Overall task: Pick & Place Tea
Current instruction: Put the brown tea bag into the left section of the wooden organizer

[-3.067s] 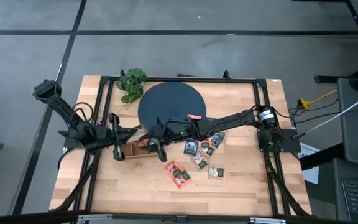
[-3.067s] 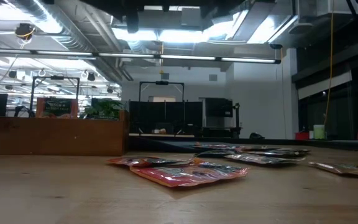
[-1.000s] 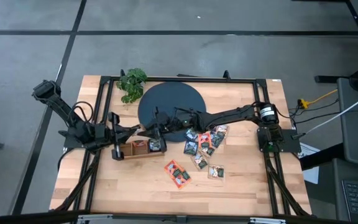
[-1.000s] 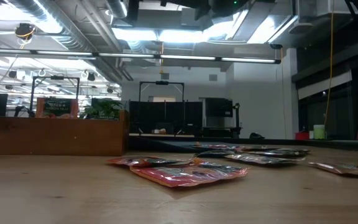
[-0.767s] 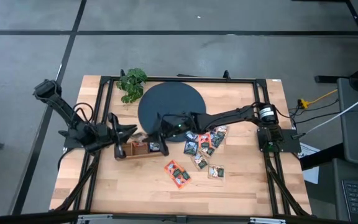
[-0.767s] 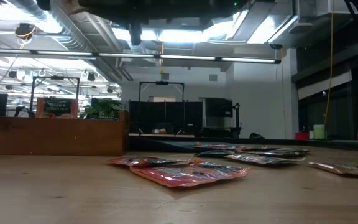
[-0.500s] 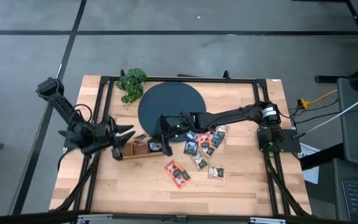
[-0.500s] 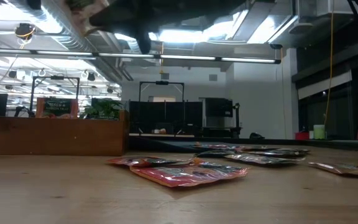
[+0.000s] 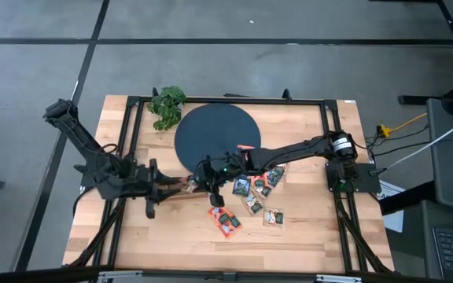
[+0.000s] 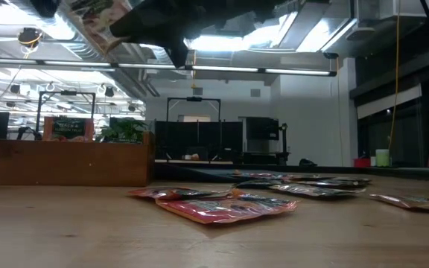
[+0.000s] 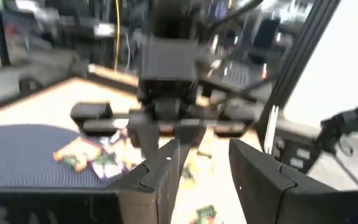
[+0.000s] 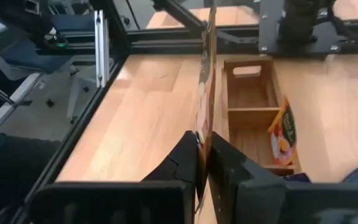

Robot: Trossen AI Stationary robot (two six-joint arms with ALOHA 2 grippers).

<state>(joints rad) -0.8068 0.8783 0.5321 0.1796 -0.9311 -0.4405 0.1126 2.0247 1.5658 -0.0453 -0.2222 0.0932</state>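
In the right wrist view, low in the middle of the frame, the right hand (image 12: 202, 163) is pinched tight on one orange tea sachet (image 12: 204, 93), standing it on edge so it can slide into the wooden tray (image 12: 251, 118) higher up, where another sachet (image 12: 283, 132) leans. The left hand (image 11: 205, 171) has its fingers apart and holds nothing, waiting by the tray. More tea (image 9: 256, 192) lies loose on the desk (image 9: 313, 228), right of middle in the high view.
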